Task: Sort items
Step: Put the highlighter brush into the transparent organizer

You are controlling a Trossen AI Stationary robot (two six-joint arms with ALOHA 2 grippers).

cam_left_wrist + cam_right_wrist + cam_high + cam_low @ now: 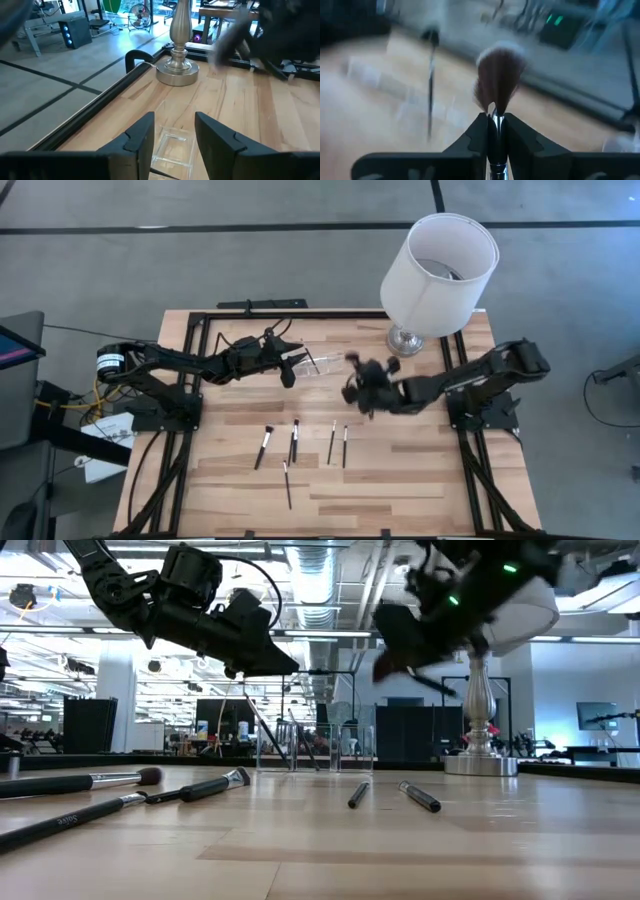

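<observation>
Several slim black-handled makeup brushes (294,440) lie flat on the wooden table near its front; the low view shows them too (205,787). My right gripper (358,387) hovers above the table's middle, shut on a fluffy-headed brush (497,80). My left gripper (288,372) is open and hangs over a small clear container (312,363), which shows between its fingers in the left wrist view (172,147). Thin brushes stand leaning inside that container (272,737). My right gripper pinches the fluffy brush between its two fingers at the silvery ferrule (495,122), just below the bristles. The brush lies along the fingers, and its brown bristle head sticks out past their tips. It is lifted clear of the table.
A big lamp with a white shade (440,260) stands on a silvery base (177,70) at the table's far right, close to my right arm. A black frame (250,313) runs along the far edge. Bare wood (420,480) lies at the front right.
</observation>
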